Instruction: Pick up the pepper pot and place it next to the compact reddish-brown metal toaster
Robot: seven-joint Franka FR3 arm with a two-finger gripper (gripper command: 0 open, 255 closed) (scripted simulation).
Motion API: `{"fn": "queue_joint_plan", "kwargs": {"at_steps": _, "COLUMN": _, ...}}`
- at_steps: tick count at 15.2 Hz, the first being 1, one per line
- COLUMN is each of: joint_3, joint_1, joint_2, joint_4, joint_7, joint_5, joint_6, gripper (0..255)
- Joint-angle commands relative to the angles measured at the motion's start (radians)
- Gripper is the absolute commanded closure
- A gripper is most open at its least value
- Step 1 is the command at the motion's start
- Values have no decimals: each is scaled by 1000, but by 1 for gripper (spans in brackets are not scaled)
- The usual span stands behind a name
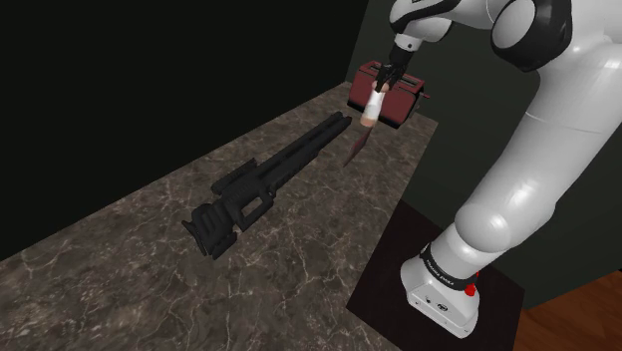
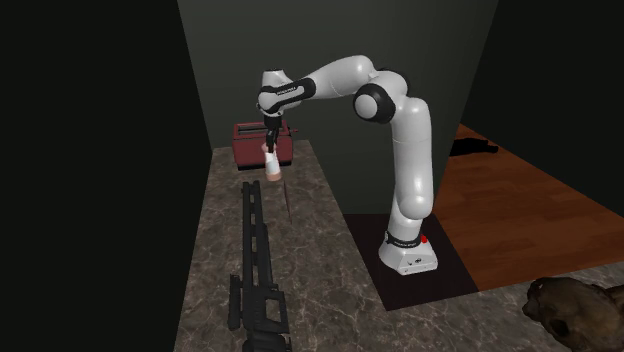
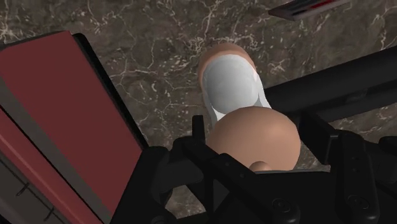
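Clasping pepper pot (image 1: 372,108), black hand (image 1: 379,92).

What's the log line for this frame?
phase: placing | gripper: shut on pot | pot: beside toaster, counter contact unclear | release: not yet

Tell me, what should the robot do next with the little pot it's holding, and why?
Probably lower it straight down. The gripper clasps the pepper pot just beside the reddish-brown toaster, seemingly a little above the marble counter, so setting it down and letting go looks like all that's left.
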Motion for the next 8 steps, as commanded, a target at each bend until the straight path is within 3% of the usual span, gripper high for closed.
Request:
{"fn": "queue_joint_plan", "kwargs": {"at_steps": 1, "joint_3": 1, "joint_1": 0, "joint_2": 7, "joint_4": -18, "joint_7": -3, "joint_5": 5, "joint_6": 25, "gripper": 255}}
{"fn": "queue_joint_plan", "kwargs": {"at_steps": 8, "joint_3": 7, "joint_1": -3, "joint_2": 36, "joint_4": -69, "joint_7": -18, "joint_5": 23, "joint_6": 102, "gripper": 255}}
